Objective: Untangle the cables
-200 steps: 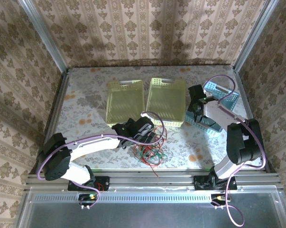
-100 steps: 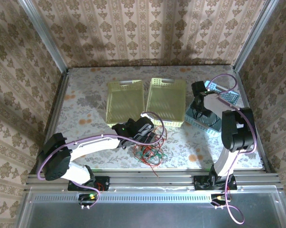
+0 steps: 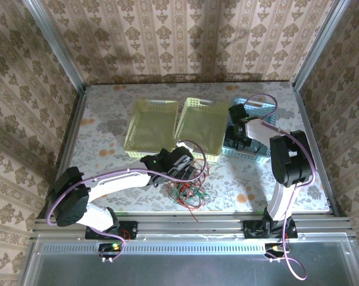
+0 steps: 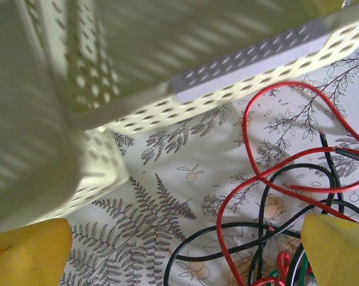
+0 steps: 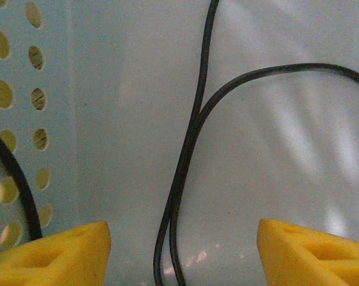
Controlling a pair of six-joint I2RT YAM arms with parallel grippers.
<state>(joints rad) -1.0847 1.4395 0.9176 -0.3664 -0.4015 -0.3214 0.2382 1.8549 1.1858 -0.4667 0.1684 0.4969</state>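
Plainly, papered walls (image 3: 167, 36) ring the fern-print table (image 3: 108, 128) (cables (image 3: 188, 192) tangled); left tool (image 4: 182, 253), right tool (image 5: 179, 250) gape empty

My left end effector (image 3: 190, 168) hangs over the tangled cables (image 3: 188, 192) on the surface (image 3: 102, 137), just in front of the yellow baskets (image 3: 150, 128); my right end effector (image 3: 237, 136) reaches down into the blue basket (image 3: 256, 153). That blue basket sits just beside the yellow pair.

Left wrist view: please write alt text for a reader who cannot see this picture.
Thin red and black cables, with a little green, lie tangled on a fern-printed table surface ahead of the left gripper and its open yellow fingertips, mostly toward the picture's right. Pale yellow perforated plastic baskets stand behind them.
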